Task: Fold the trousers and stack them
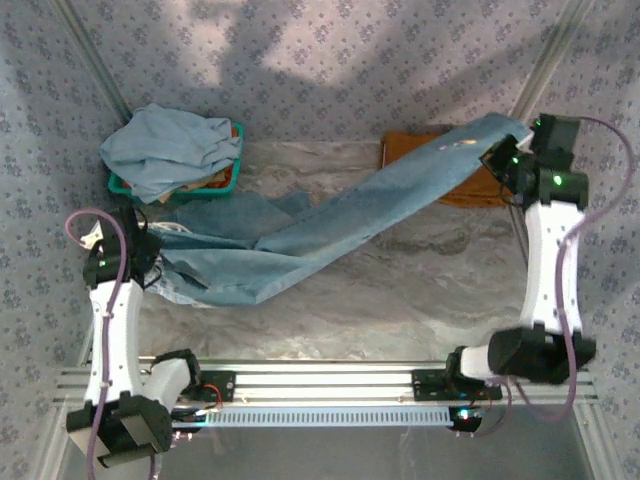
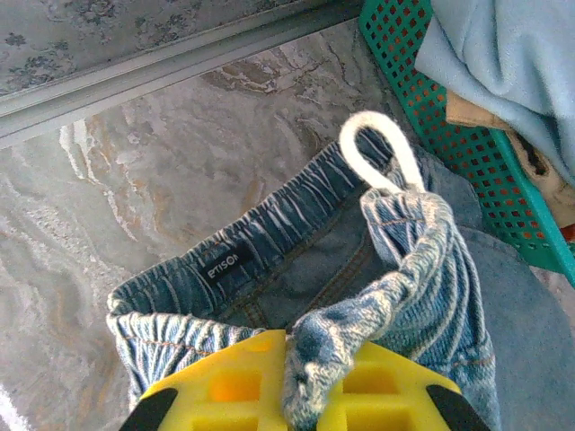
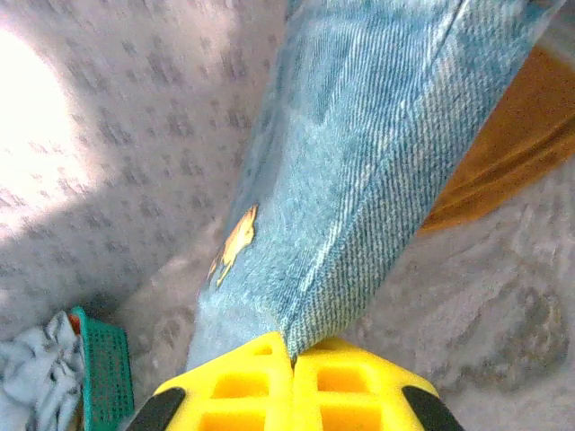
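Your left gripper's (image 2: 301, 382) yellow fingers pinch the elastic waistband (image 2: 269, 224) of the faded mid-blue denim jeans (image 1: 330, 215). Your right gripper's (image 3: 292, 364) fingers are pressed together on a leg end. The jeans stretch between them across the marbled grey tabletop (image 1: 400, 290). Both bites look narrow, so a hard pull could slip the denim free. The leg passes over the flat rust-orange cloth (image 1: 408, 152) and may drag it. Part of the jeans lies bunched just beside the teal mesh basket (image 1: 225, 185) and could snag there.
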Available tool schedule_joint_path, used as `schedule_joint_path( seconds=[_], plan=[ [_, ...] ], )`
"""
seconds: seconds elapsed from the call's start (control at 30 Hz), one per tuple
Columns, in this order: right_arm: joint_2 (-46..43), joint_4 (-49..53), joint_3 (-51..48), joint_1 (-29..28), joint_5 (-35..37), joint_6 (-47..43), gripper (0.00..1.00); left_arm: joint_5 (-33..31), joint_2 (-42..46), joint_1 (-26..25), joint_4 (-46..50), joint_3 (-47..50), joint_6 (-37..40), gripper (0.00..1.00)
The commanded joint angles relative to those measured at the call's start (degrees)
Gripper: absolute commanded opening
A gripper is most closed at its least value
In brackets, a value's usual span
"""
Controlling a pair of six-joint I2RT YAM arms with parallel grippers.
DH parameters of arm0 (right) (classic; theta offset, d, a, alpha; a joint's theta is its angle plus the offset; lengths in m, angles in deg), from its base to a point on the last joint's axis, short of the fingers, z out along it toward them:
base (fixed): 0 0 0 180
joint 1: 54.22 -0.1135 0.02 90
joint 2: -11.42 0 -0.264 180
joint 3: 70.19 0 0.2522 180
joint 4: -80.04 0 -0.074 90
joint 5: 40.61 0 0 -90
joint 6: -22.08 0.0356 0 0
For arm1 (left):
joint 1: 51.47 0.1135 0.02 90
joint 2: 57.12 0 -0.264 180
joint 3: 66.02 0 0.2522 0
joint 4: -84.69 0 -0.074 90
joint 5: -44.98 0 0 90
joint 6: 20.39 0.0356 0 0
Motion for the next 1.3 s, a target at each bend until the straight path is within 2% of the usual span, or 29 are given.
schedule_joint_path(
  seconds=[0.0,0.07,0.2,0.23,0.27,0.3,0.37,0.4,0.43,0.53,0.57,0.6,0.63,0.73,0.83,0.93,1.03,1.1,1.27],
  plan=[
    [-10.28,5.97,-19.55,4.32,5.82,3.41,0.0,-0.47,5.89,0.45,2.26,2.95,-1.4,0.0],
    [-13.88,3.88,-32.58,8.96,4.31,3.16,0.0,-0.53,8.86,0.58,3.86,5.95,-1.93,0.0],
    [-17.97,5.08,-45.57,16.42,4.33,0.76,0.0,-1.6,13.21,0.54,6.69,10.23,-2.21,0.0],
    [-19.89,4.56,-47.42,18.08,4.48,0.75,0.11,-0.97,13.76,0.58,6.9,11.06,-1.99,0.0],
    [-21.51,4.56,-48.23,18.75,5.8,0.75,0.37,-0.79,13.98,0.54,7.54,11.4,-2.17,0.0],
    [-22.79,5.12,-48.36,18.53,6.68,0.8,0.47,-0.67,14.05,0.54,8.37,11.87,-2.44,0.08],
    [-24.85,4.78,-47.84,17.55,5.84,0.75,0.57,-0.36,14.45,0.57,9.17,12.29,-2.59,0.21],
    [-24.89,4.97,-47.01,16.61,5.74,0.75,0.59,-0.38,14.73,0.54,9.16,12.25,-2.46,0.3],
    [-24.59,4.7,-46.01,15.02,5.28,0.76,0.59,-0.88,15.05,0.54,9.36,11.78,-2.38,0.47],
    [-21.61,-0.54,-45.11,4.97,3.07,1.44,0.59,-1.04,14.75,0.58,9.88,9.26,-1.7,0.78],
    [-18.36,-2.24,-44.33,-1.25,4.69,1.62,0.59,-0.3,14.32,0.54,9.89,8.3,-1.23,0.84],
    [-15.81,-3.28,-43.94,-5.02,5.92,1.69,0.58,0.23,14.03,0.55,9.72,7.66,-0.88,0.88],
    [-11.38,-5.47,-43.92,-10.26,7.28,1.65,0.53,0.79,13.51,0.55,10.01,6.72,-0.73,0.92],
    [-0.77,-11.95,-46.26,-17.63,5.44,1.4,0.32,6.17,12.37,0.37,7.65,6.02,0.31,0.91],
    [2.25,-16.01,-50.86,-22.82,6.18,2.76,0.3,10.1,10.19,-2.34,3.19,8.16,-0.13,0.87],
    [0.88,-15.85,-55.65,-24.15,5.95,3.61,0.3,8.64,5.88,-8.8,-0.87,9.37,0.35,0.87],
    [-3.18,-12.25,-58.23,-24.34,5.07,3.34,0.3,5.83,-1.41,-16.03,-4.62,7.33,1.5,0.87],
    [-6.14,-10.05,-57.72,-25.14,4.72,3.53,0.31,0.54,-8.36,-22.25,-4.62,2.58,2.61,0.87],
    [-7.91,-6.21,-48.8,-25.63,6.12,1.83,0.37,-10.2,-31.22,-37.81,-2.16,-16.96,7.08,0.88]
  ],
)
